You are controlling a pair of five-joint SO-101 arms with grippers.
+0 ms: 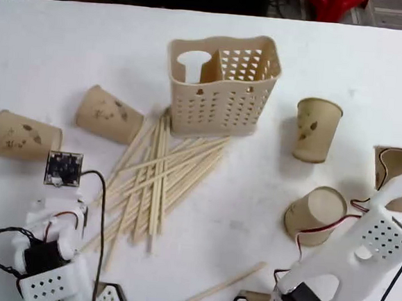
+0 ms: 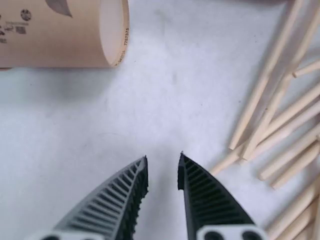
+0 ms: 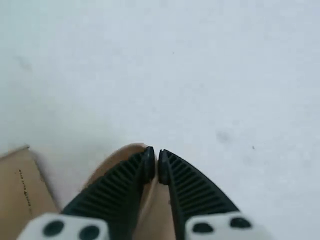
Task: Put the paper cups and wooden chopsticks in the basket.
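The beige perforated basket [image 1: 224, 82] stands at the table's far middle. In front of it, wooden chopsticks [image 1: 159, 171] lie fanned out, and their ends [image 2: 280, 125] show in the left wrist view. Two paper cups [image 1: 24, 136] [image 1: 109, 114] lie on their sides at the left. One cup [image 1: 316, 129] stands upright at the right and another [image 1: 314, 212] stands upside down near it. My left gripper [image 2: 162, 167] is slightly open over bare table, between a lying cup [image 2: 60, 32] and the chopsticks. My right gripper [image 3: 155, 162] is shut on the wall of a paper cup [image 3: 117, 160] [image 1: 396, 169] at the far right edge.
A single chopstick [image 1: 212, 291] lies near the front edge between the arm bases. The left arm [image 1: 47, 250] sits at the front left, and the right arm [image 1: 360, 254] stretches toward the right edge. A tan object [image 3: 15, 185] shows beside the right gripper.
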